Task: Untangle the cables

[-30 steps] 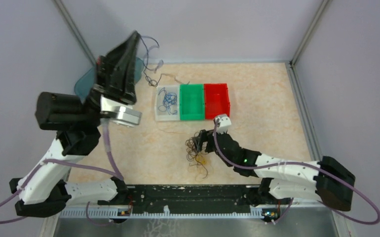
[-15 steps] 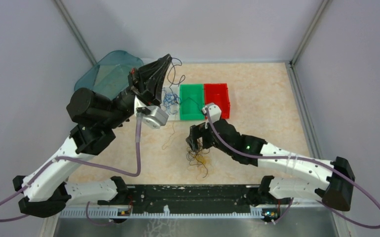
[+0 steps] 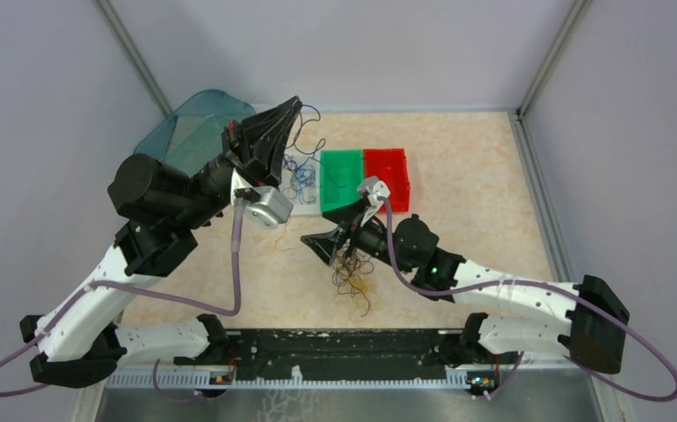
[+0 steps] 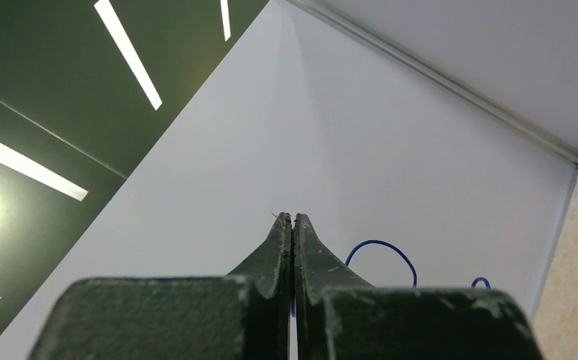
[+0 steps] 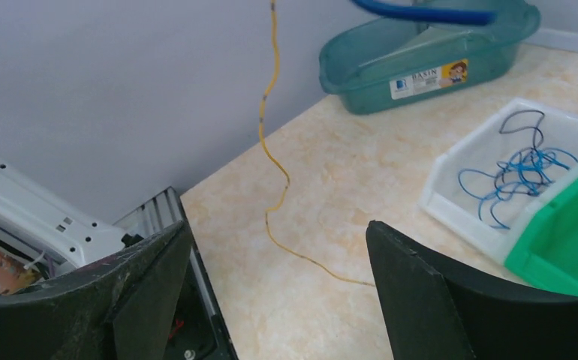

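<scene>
Beneath the right gripper [image 5: 278, 292], splayed wide and empty: tangle of cables [image 3: 353, 277]; well apart from the left gripper [image 4: 293, 225], aloft, clenched on a blue strand [image 4: 380, 242].

Three small bins sit touching in a row towards the back of the beige marbled counter [image 3: 476, 193]: a white bin [image 5: 462, 154], a green bin [image 3: 348, 167], then a red bin [image 3: 386, 176]. A translucent teal basin [image 3: 190, 132] with a printed label stands in the far left corner.
</scene>
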Controlling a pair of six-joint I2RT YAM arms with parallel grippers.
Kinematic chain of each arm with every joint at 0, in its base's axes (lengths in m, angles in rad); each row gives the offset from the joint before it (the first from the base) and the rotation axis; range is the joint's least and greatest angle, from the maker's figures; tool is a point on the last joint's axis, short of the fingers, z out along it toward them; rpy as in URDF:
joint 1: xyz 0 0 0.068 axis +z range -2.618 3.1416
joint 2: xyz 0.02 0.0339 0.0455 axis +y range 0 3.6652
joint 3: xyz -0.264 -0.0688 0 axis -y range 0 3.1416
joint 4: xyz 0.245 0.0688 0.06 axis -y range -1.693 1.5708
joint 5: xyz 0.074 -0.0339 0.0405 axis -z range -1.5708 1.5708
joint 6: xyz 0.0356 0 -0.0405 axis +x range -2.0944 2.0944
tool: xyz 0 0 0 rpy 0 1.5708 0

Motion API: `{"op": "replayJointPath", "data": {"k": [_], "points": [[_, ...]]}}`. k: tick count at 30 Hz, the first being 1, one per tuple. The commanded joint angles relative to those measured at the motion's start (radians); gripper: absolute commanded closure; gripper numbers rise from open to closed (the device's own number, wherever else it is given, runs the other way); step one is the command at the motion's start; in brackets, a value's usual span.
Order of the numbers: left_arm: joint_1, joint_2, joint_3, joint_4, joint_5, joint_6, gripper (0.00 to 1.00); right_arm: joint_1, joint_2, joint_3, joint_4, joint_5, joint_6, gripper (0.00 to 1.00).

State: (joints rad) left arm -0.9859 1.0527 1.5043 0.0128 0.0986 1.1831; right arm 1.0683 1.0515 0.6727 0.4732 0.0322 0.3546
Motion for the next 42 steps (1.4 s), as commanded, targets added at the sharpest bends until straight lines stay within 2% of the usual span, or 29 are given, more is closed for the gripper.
{"op": "replayJointPath", "data": {"k": [1,5,11,18,22,27,30,31,32,35,36,37,38,39,42], "points": [[0.0,-0.013,0.027,-0.012,0.002,-0.012,1.0,-0.008,0.074,0.039,0.309,-0.068,0.042,0.15],[0.0,-0.015,0.026,-0.016,0.003,-0.013,1.0,-0.008,0.141,0.047,0.419,-0.049,0.076,0.24],[0.0,-0.021,0.026,-0.026,-0.001,-0.024,1.0,-0.008,0.191,0.065,0.457,0.02,0.081,0.4],[-0.001,-0.027,0.024,-0.041,-0.013,-0.036,1.0,-0.008,0.237,0.093,0.489,-0.009,0.105,0.43],[0.0,-0.032,0.016,-0.045,-0.023,-0.04,1.0,-0.008,0.267,0.105,0.517,0.027,0.123,0.46],[0.0,-0.032,0.027,-0.059,-0.035,-0.054,1.0,-0.008,0.302,0.112,0.563,0.136,0.138,0.66],[0.0,-0.033,0.03,-0.08,-0.04,-0.057,1.0,-0.008,0.316,0.12,0.589,0.191,0.138,0.87],[-0.001,-0.036,0.031,-0.086,-0.04,-0.055,1.0,-0.008,0.316,0.117,0.598,0.199,0.136,0.99],[0.0,-0.039,0.031,-0.09,-0.042,-0.052,1.0,-0.008,0.311,0.11,0.6,0.211,0.136,1.0],[0.0,-0.047,0.032,-0.093,-0.053,-0.037,1.0,-0.008,0.269,0.048,0.633,0.242,0.158,0.98],[0.0,-0.051,0.033,-0.094,-0.054,-0.034,1.0,-0.008,0.253,0.026,0.644,0.214,0.157,0.82],[0.0,-0.054,0.032,-0.096,-0.053,-0.031,1.0,-0.008,0.234,0.01,0.64,0.195,0.161,0.57],[0.0,-0.057,0.029,-0.101,-0.05,-0.028,1.0,-0.008,0.217,-0.006,0.63,0.184,0.165,0.45],[0.0,-0.06,0.026,-0.106,-0.043,-0.025,1.0,-0.008,0.198,-0.024,0.626,0.178,0.174,0.38],[0.0,-0.07,0.011,-0.111,-0.031,-0.022,1.0,-0.008,0.149,-0.082,0.654,0.157,0.197,0.3]]}}
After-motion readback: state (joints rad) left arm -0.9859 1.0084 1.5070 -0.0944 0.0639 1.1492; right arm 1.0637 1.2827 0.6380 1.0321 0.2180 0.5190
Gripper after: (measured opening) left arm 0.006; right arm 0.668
